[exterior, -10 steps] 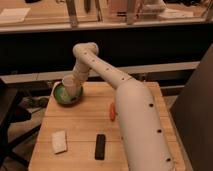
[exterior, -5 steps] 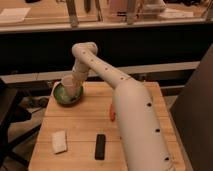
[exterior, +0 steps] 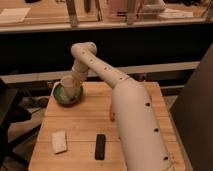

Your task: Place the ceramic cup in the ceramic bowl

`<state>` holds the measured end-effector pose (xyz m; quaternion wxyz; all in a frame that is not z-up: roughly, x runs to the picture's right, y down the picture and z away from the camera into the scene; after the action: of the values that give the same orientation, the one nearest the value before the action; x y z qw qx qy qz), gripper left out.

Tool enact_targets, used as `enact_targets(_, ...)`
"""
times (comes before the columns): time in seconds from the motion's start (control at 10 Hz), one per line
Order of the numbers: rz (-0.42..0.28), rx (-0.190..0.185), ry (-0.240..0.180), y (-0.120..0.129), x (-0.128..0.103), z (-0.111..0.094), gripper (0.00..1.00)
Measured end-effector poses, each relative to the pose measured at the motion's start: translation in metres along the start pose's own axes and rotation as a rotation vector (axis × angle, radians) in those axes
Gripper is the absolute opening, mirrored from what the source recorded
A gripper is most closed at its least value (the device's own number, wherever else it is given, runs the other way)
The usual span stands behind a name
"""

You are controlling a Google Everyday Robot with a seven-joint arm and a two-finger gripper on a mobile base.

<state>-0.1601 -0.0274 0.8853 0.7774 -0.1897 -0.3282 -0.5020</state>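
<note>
A green ceramic bowl (exterior: 61,95) sits at the back left corner of the wooden table (exterior: 80,130). A pale ceramic cup (exterior: 69,86) stands in or just over the bowl. My gripper (exterior: 72,80) is at the end of the white arm that reaches over the table from the right, directly above the bowl and at the cup.
A white sponge-like block (exterior: 59,141) lies at the table's front left. A black rectangular object (exterior: 100,146) lies at the front middle. A small orange item (exterior: 111,114) shows beside the arm. A dark counter runs behind the table.
The arm and gripper stay over the bowl with hardly any movement. The cup stays at the bowl.
</note>
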Motion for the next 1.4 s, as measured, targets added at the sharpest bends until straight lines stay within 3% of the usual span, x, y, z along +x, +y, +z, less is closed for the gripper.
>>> enact_targets(0.1,-0.003,-0.001,0.008,0.001,0.001,0.001,0.36)
enact_targets(0.3,-0.017,-0.007,0.025,0.001,0.001,0.005,0.21)
enact_targets(0.4,-0.027,-0.008,0.028,-0.001,0.000,0.007,0.20)
enact_targets(0.5,-0.037,-0.008,0.032,-0.003,0.000,0.008,0.24)
enact_targets(1.0,-0.058,-0.003,0.039,-0.005,0.002,0.012,0.75)
enact_targets(1.4,-0.078,0.007,0.038,-0.012,0.000,0.014,0.80)
